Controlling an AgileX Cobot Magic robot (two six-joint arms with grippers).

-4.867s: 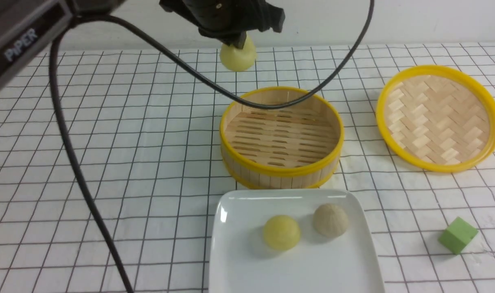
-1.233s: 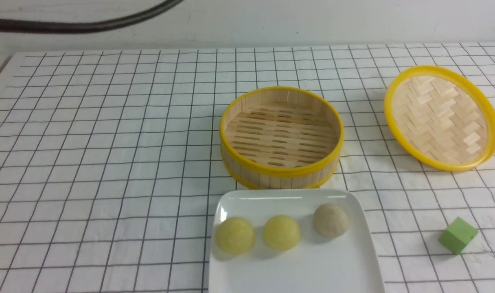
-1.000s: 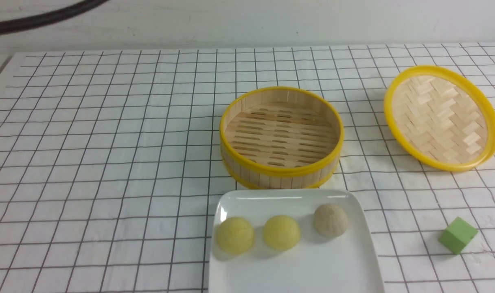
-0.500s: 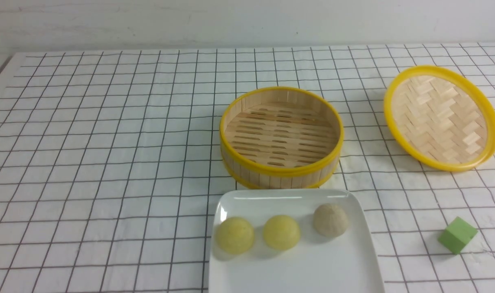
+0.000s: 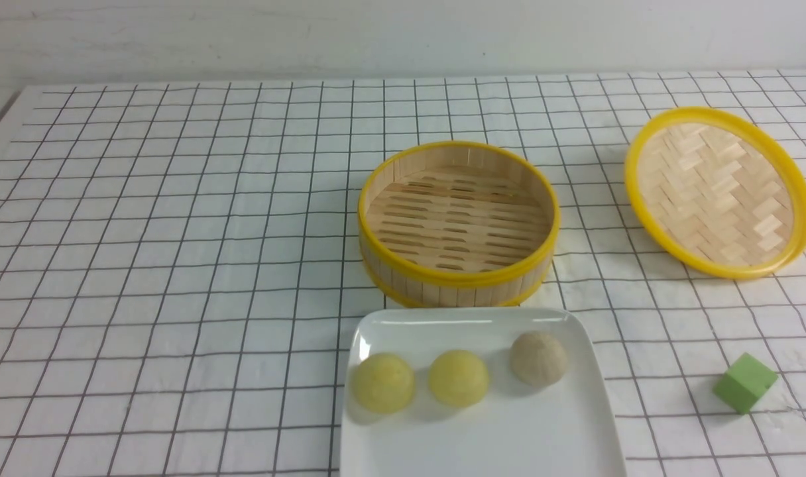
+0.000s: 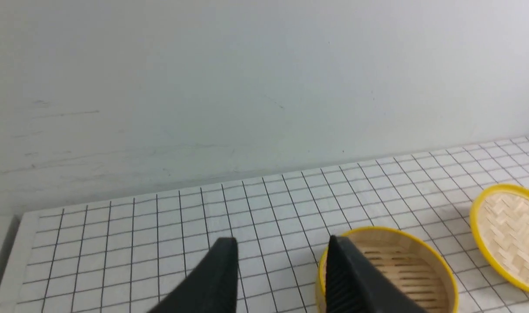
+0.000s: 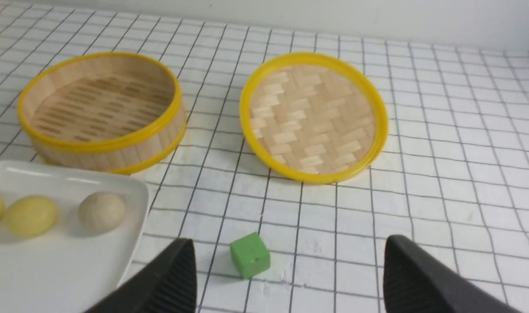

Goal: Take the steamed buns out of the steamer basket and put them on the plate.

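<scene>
With all three steamed buns (image 5: 458,378) on the plate (image 5: 509,440) at the tabletop's near edge and left gripper (image 6: 282,280) and right gripper (image 7: 288,282) both spread empty, a bumped plate could roll the rim-side yellow bun (image 5: 383,382) off.

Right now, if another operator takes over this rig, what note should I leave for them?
Left gripper: open, holding nothing.
Right gripper: open, holding nothing.
Things: two yellow steamed buns and the beige steamed bun sit in a row on the white plate; the steamer basket behind it is empty.
Done: all three buns are on the plate.
To do: nothing that I can see.
</scene>
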